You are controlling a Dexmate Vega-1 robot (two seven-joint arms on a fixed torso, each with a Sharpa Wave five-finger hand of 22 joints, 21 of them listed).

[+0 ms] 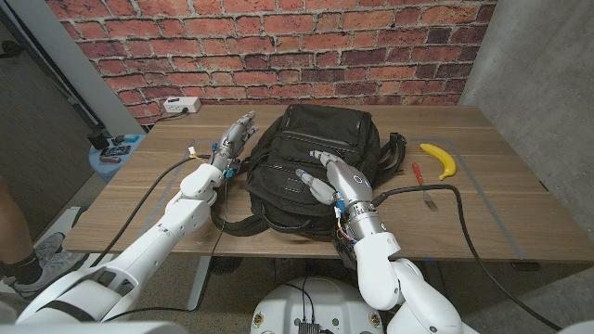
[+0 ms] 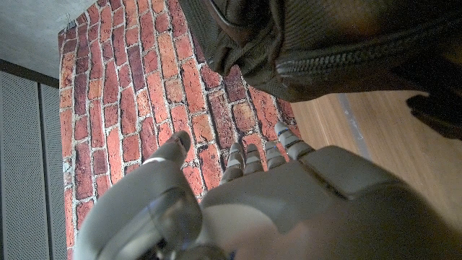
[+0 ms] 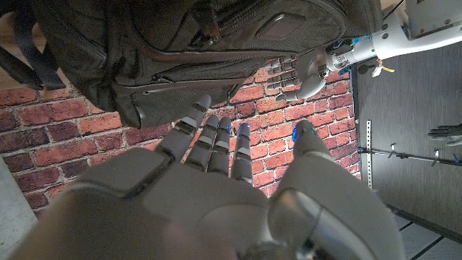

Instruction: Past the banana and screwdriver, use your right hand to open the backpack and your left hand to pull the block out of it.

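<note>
A black backpack [image 1: 311, 158] lies in the middle of the wooden table [image 1: 501, 213], its zips closed [image 2: 346, 58] [image 3: 188, 50]. My right hand [image 1: 327, 176] hovers over the near part of the backpack, fingers spread, holding nothing [image 3: 216, 188]. My left hand [image 1: 237, 134] stands beside the backpack's left side, fingers straight and empty [image 2: 260, 188]; the left hand [image 3: 296, 76] also appears in the right wrist view. A yellow banana [image 1: 439, 159] and a red-handled screwdriver [image 1: 422, 182] lie right of the backpack. The block is hidden.
A white power strip [image 1: 182, 106] sits at the table's far left corner. Black cables [image 1: 445, 195] run across the table's near right part. A backpack strap [image 1: 243, 225] trails toward the front edge. A person's leg [image 1: 14, 232] is at the left edge.
</note>
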